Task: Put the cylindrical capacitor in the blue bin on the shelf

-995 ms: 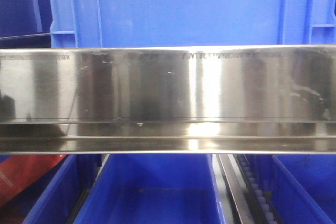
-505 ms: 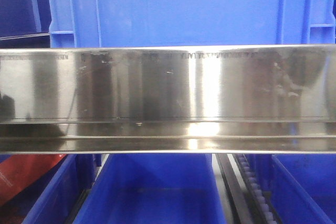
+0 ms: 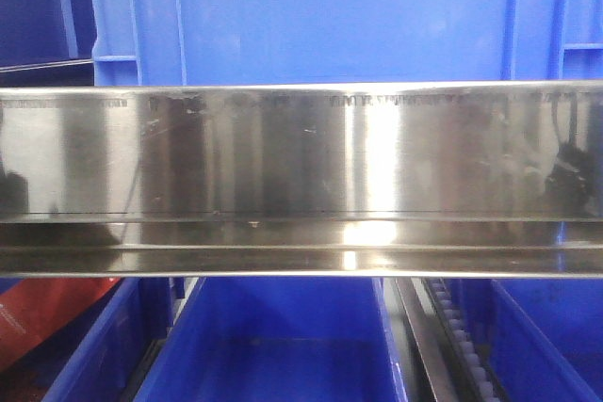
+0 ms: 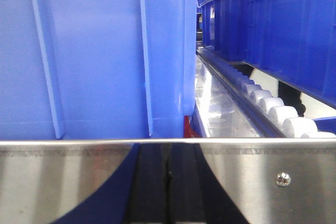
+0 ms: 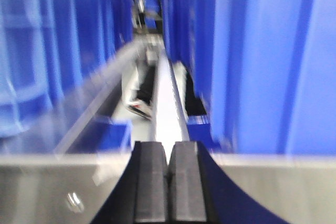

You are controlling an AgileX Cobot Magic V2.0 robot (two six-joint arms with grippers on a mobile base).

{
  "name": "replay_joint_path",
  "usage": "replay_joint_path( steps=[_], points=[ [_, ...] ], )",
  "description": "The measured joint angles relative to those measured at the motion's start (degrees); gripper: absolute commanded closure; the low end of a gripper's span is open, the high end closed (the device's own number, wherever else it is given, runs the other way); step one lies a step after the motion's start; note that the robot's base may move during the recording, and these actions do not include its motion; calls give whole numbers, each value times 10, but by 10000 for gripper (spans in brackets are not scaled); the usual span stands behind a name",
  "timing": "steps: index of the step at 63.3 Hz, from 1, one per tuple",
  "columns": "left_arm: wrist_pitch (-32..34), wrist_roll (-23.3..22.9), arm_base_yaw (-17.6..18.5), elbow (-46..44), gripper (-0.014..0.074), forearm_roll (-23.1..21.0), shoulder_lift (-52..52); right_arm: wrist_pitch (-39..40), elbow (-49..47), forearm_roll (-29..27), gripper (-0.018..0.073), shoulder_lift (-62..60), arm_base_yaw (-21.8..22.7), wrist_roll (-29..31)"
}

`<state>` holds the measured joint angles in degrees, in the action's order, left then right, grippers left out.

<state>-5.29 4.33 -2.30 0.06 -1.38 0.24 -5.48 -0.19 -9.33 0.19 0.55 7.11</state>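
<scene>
Front view: the shelf point(image 3: 301, 152) rail fills the frame, with a blue bin point(image 3: 320, 16) above and more bins below. Against the earlier frames the view has shifted slightly and a dark reflection has grown at the rail's right end, suggesting an arm moving.

Left wrist view: the left hand point(image 4: 168, 182) is clenched, empty, at the rail.

Right wrist view: blurred; the right hand point(image 5: 169, 182) is clenched. No capacitor is visible anywhere.

Glossy brushed stainless-steel shelf rail point(image 3: 301, 152); smooth, faintly sheened blue moulded-plastic bin point(image 3: 339, 16) above; matt black rubbery gripper pads point(image 5: 152, 182); white plastic rollers point(image 4: 278, 114).
</scene>
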Motion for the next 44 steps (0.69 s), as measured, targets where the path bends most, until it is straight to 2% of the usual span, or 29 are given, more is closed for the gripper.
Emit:
replay_joint_path(
  steps=[44],
  points=[
    [0,0,0,0,699,0,0,0,0,1,714,0,-2,-1]
  ],
)
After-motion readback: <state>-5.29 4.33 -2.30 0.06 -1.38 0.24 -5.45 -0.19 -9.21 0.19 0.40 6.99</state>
